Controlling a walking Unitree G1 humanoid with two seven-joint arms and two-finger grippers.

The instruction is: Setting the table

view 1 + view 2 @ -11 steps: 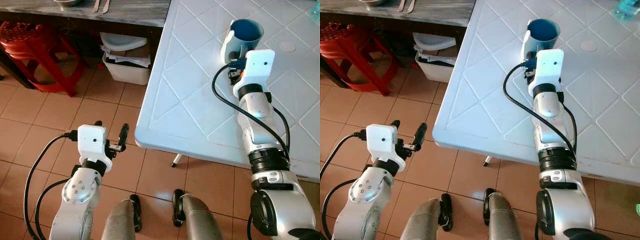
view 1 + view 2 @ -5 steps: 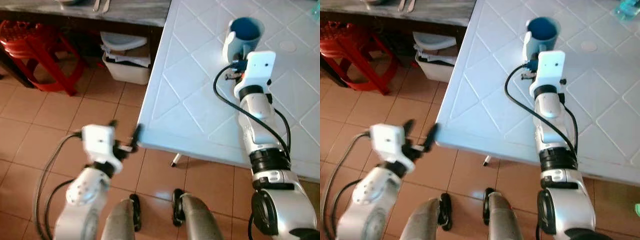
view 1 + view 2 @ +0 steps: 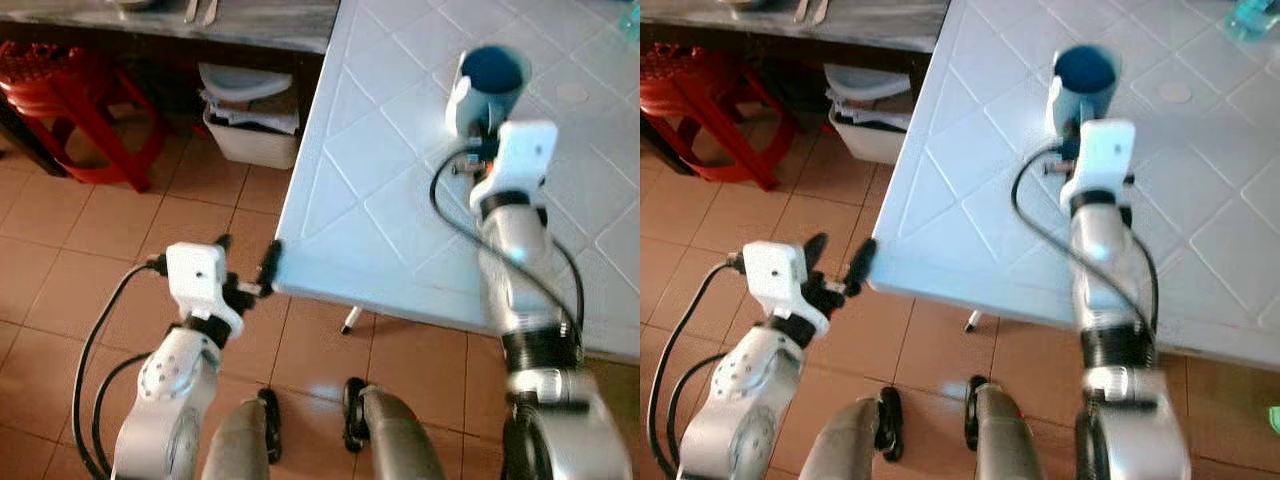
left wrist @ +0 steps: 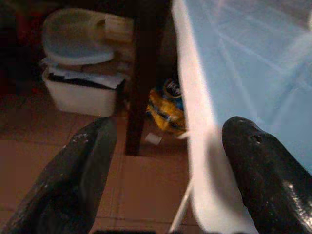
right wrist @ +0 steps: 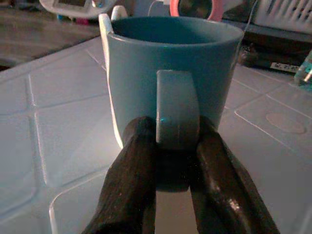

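A blue mug point(image 3: 487, 80) stands upright on the white plastic table point(image 3: 380, 190), toward its far side. My right gripper point(image 5: 168, 161) is shut on the blue mug's handle point(image 5: 176, 109), one black finger on each side of it. The right arm point(image 3: 515, 230) stretches over the table to the mug. My left gripper point(image 3: 246, 265) is open, low at the table's near left corner, holding nothing. In the left wrist view its fingers point(image 4: 83, 165) straddle the table's edge point(image 4: 195, 146).
A red plastic stool point(image 3: 70, 100) stands on the tiled floor at left. A white bin with papers point(image 3: 250, 125) sits under a dark wooden counter point(image 3: 200, 20). A yellow packet point(image 4: 168, 109) lies beneath the table. My feet point(image 3: 310, 420) are near the table's edge.
The left gripper has risen and moved right, up to the table's corner. The right gripper, holding the mug, has moved slightly back toward me.
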